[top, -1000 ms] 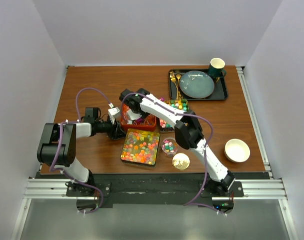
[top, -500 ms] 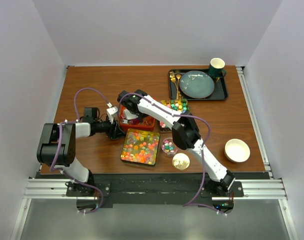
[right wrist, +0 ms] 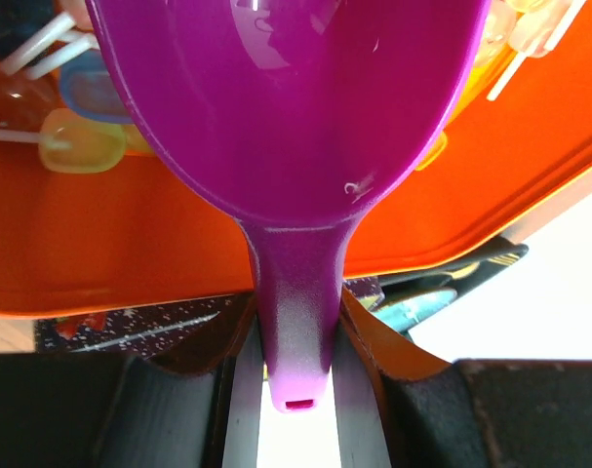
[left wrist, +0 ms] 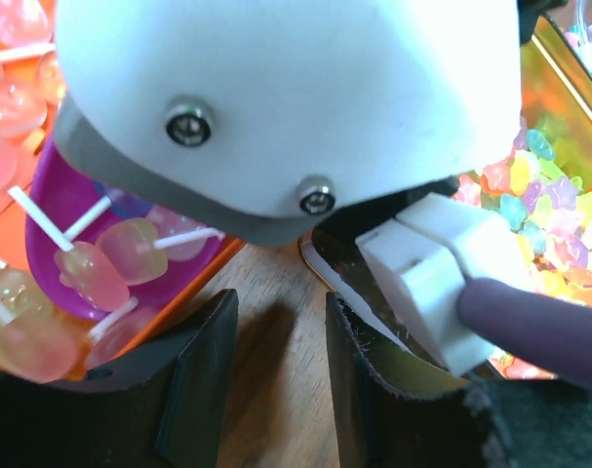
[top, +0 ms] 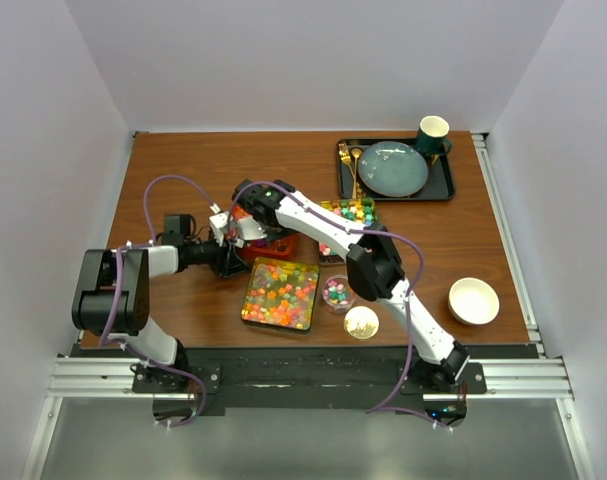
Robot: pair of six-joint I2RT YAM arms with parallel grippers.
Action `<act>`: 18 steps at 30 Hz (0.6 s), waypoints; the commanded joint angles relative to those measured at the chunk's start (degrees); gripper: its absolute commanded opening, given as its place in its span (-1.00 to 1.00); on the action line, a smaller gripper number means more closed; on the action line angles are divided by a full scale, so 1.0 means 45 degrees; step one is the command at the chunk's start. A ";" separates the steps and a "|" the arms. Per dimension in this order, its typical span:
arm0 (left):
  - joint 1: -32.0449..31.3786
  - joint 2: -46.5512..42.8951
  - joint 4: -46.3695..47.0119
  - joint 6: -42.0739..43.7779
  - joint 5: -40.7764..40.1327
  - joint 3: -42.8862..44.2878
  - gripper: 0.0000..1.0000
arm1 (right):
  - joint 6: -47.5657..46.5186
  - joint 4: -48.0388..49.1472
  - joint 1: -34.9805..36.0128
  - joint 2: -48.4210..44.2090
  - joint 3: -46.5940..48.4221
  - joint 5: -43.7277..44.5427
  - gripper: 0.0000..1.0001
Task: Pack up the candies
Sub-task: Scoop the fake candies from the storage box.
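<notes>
Brown wood-grain surface (top: 183, 170). A shallow square gold tray (top: 245, 300) holds the candies (top: 280, 290): glossy, multicoloured, heaped. Orange plastic tray (right wrist: 130, 253) of translucent lollipops (left wrist: 100, 268). Right gripper (right wrist: 294, 356) clamps the handle of a smooth purple scoop (right wrist: 276, 97). Left gripper (left wrist: 276, 390) half-spread, bare wood between its jaws.

The right gripper (top: 245, 228) and its purple scoop (right wrist: 286, 146) have shifted toward the table's (top: 183, 160) left edge. The left gripper (top: 228, 260) has barely moved.

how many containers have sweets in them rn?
4: orange tray under the right arm, gold tray at the front, small jar right of it, candy tray near the plate. The arm may hide more.
</notes>
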 commanded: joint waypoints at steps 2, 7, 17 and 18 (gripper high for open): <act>-0.0076 -0.0577 0.0412 -0.0020 0.0092 0.0272 -0.09 | 0.0520 0.1137 0.0606 -0.0045 0.0078 -0.3270 -1.00; -0.0056 -0.0655 0.0120 -0.0176 -0.0006 0.0448 -0.07 | 0.1204 0.1430 0.0333 -0.0122 -0.0136 -0.4304 -1.00; 0.0568 -0.1630 -0.3861 0.0352 -0.2307 0.1736 0.02 | 0.1576 0.2074 0.0176 -0.0103 -0.0606 -0.5146 -1.00; 0.0782 -0.1632 -0.4272 0.0448 -0.2407 0.2260 0.04 | 0.1576 0.2075 0.0157 -0.0103 -0.0625 -0.5146 -1.00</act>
